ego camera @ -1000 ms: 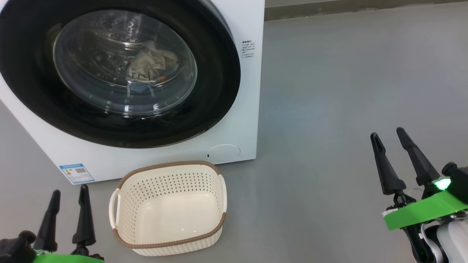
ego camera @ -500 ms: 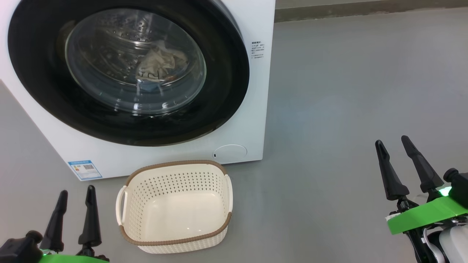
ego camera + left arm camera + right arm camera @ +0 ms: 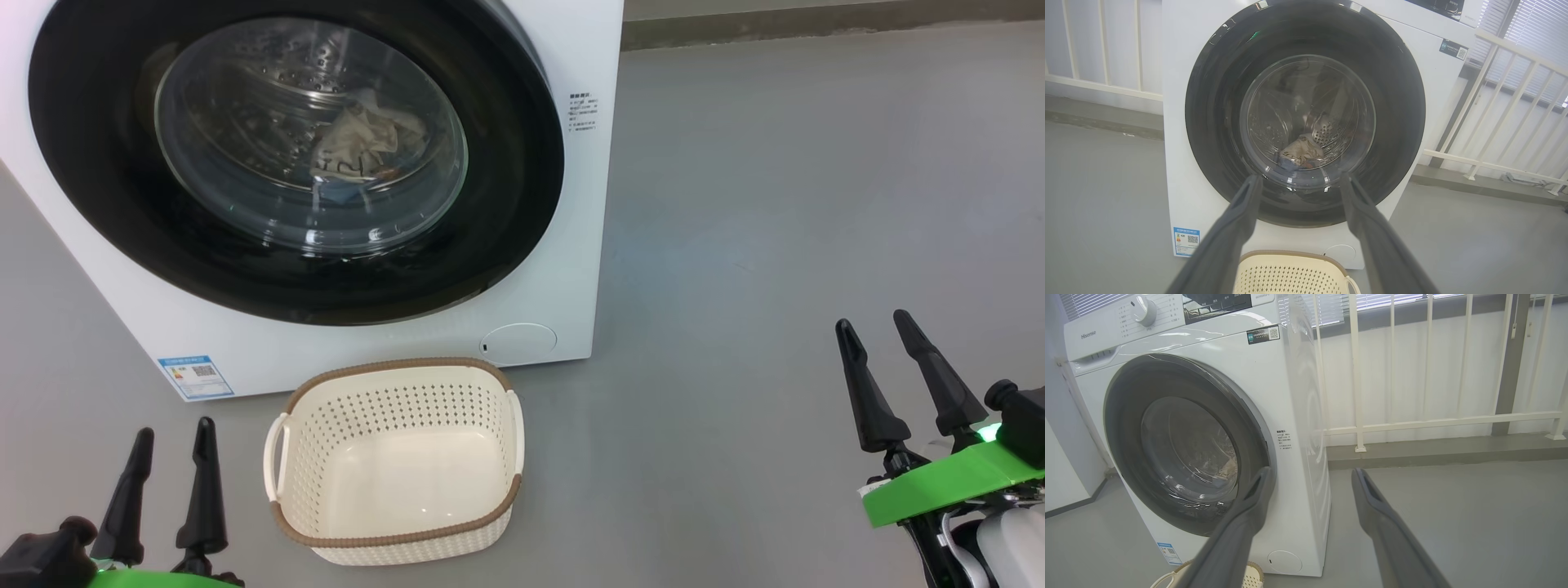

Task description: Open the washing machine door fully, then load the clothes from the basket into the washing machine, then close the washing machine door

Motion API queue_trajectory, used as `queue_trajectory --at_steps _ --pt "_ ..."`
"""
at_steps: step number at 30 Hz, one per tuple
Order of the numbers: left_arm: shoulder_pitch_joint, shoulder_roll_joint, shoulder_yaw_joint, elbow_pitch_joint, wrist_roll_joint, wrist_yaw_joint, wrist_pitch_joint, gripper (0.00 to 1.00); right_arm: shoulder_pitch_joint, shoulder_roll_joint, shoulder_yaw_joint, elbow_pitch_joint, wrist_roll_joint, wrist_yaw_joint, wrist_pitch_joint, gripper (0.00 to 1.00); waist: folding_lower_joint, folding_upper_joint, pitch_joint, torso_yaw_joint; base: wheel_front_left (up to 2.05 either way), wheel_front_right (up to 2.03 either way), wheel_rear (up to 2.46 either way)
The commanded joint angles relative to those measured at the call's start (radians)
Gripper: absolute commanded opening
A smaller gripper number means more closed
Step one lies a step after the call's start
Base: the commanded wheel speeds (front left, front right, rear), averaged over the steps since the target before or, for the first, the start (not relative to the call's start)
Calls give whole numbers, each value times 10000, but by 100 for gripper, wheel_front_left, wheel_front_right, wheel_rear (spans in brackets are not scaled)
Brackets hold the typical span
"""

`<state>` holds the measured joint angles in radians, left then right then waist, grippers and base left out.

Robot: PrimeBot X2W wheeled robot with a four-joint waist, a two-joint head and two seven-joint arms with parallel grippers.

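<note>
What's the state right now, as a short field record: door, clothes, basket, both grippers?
door: washing machine door looks shut
load: clothes inside, visible through the door
container: basket empty, on the floor before the washing machine
left: left gripper open, holding nothing
right: right gripper open, holding nothing
task: unloading not done yet

The left end effector (image 3: 175, 428) and right end effector (image 3: 871, 320) have tapered black fingers (image 3: 867, 402) above green bands (image 3: 947, 483), perhaps tape.
</note>
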<state>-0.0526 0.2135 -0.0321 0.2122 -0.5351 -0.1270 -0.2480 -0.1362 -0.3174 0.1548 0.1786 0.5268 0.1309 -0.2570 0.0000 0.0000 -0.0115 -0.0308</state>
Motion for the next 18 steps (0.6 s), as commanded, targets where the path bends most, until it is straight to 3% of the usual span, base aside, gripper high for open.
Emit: queue_trajectory --at_steps 1,18 --pt "-273 288 301 -139 -122 -12 -101 100 -292 -143 144 -194 -57 -2 -48 100 0 0 -2 0 0 0 0" --pt "-276 299 271 -81 -219 -17 -120 100 -355 -190 337 -120 87 -2 -48 100 0 0 -6 -2 0 0 0"
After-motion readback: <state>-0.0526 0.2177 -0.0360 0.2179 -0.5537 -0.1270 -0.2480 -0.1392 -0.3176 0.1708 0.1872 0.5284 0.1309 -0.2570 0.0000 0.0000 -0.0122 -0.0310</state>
